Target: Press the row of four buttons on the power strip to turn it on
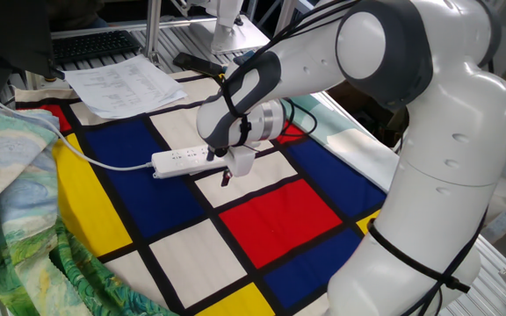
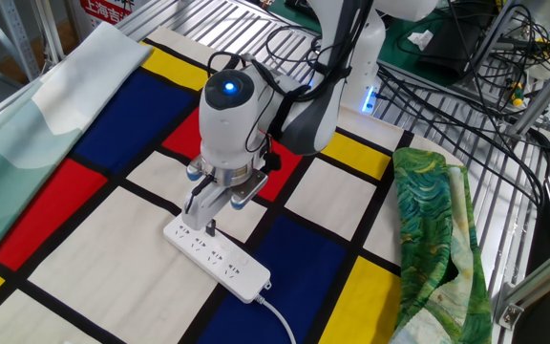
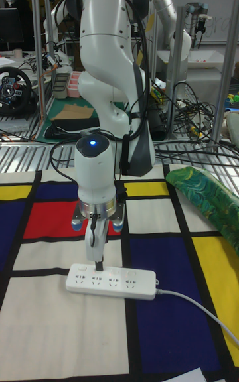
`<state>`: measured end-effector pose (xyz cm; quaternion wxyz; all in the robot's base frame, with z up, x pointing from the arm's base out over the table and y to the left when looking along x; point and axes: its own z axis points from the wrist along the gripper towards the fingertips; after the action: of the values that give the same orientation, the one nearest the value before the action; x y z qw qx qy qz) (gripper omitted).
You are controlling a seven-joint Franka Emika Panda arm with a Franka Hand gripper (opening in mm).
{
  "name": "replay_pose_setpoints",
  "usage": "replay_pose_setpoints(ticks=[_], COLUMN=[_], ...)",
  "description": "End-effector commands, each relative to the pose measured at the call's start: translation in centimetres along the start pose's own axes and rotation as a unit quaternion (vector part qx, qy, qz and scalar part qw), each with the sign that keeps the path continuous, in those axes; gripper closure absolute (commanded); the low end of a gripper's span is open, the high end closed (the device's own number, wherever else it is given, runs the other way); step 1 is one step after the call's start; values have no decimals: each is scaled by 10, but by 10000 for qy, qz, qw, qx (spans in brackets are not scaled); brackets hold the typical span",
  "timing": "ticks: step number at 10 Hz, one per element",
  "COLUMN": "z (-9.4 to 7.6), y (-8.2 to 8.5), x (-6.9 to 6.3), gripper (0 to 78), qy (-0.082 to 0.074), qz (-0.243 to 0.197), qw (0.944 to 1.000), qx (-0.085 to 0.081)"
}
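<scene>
The white power strip (image 1: 181,160) (image 2: 216,256) (image 3: 113,283) lies flat on a cloth of red, blue, yellow and white squares. Its white cable (image 1: 86,151) (image 2: 277,317) leaves from one end. My gripper (image 1: 227,179) (image 2: 210,227) (image 3: 99,264) points down over the end of the strip away from the cable. Its fingers are wide open, with one narrow dark tip showing, just above the strip's top face, and contact cannot be judged. The row of four buttons shows faintly beside the sockets in the tall view.
A stack of papers (image 1: 126,83) and a keyboard (image 1: 95,44) lie at the back. A green patterned cloth (image 1: 16,184) (image 2: 433,229) (image 3: 212,206) is bunched along the cable side of the table. The robot's base and cables stand behind the gripper.
</scene>
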<state>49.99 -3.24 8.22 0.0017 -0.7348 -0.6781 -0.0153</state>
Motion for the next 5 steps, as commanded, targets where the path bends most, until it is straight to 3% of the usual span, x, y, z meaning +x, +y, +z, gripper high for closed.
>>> replay_pose_setpoints(ticks=[1, 5], z=[7, 5], y=[-6, -7], x=[0, -1], gripper=[2, 2], qy=[7, -54], qz=[-23, -35], qw=[10000, 10000], qx=[-11, 52])
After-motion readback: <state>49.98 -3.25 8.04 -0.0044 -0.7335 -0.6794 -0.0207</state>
